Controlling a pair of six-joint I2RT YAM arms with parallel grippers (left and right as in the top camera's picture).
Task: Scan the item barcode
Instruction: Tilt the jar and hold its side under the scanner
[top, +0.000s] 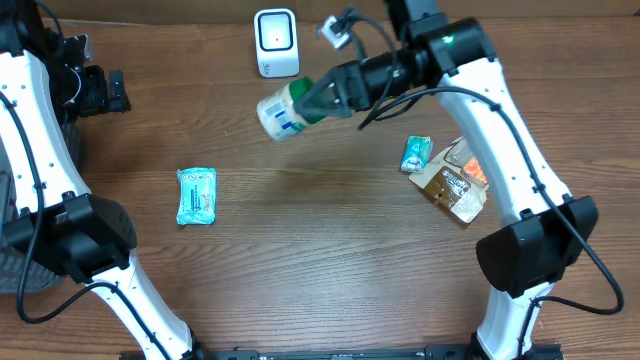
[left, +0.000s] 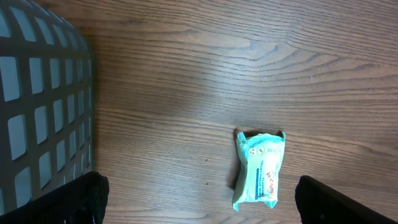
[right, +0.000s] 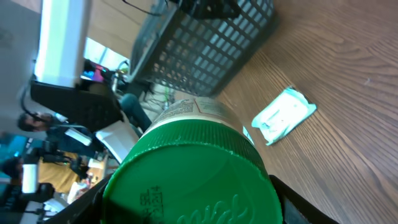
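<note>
The right jaws are clamped on the green-lid bottle (top: 283, 115), up in the air near the white scanner (top: 276, 42). The left jaws are wide apart over the table (top: 320, 250)

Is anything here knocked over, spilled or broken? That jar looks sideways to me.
Nothing spilled or broken. The green-lidded jar is sideways only because the right gripper holds it by its lid near the white scanner. The clear packet lies crumpled.
</note>
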